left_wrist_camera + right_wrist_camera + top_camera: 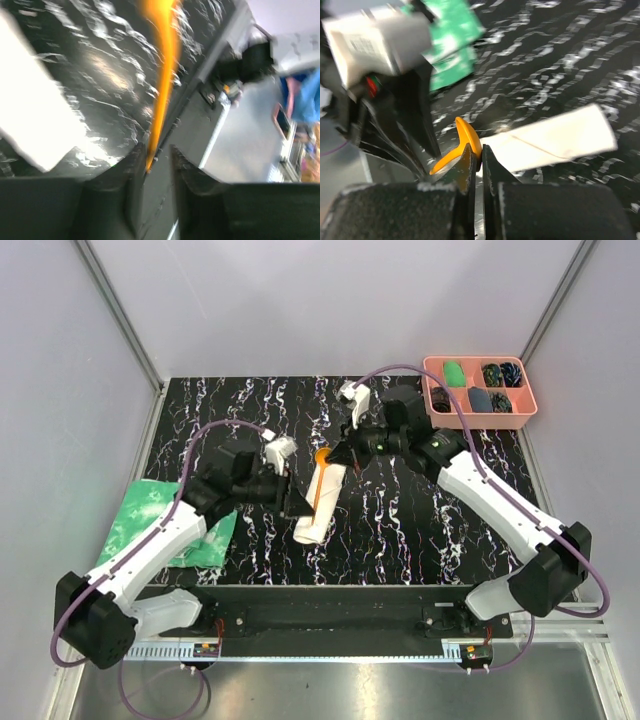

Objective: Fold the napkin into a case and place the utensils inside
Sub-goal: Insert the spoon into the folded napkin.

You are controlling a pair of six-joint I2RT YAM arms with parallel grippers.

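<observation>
The case point(311, 523) lies near the middle of the tabletop point(430, 530), a narrow cream strip running from the near edge toward the far edge, slightly tilted. The orange spoon point(321, 455) is held in the air well above it, the slim handle running back along the strip. None of it is inside the pocket.

My right pincer point(481, 154) is pinched tight on the spoon at its bowl end. My left pincer point(157, 161) stands narrowly apart, with the handle's tip in the gap and close against one finger point(134, 172).

At the far right corner of the tabletop sits the pink tray point(433, 392). Its compartments hold one green piece and several dark ones, too small to name.

The green-and-white cloth point(140, 512) lies crumpled at the left edge, partly under my left arm and well apart from the case. My two pincers are high above the case.
</observation>
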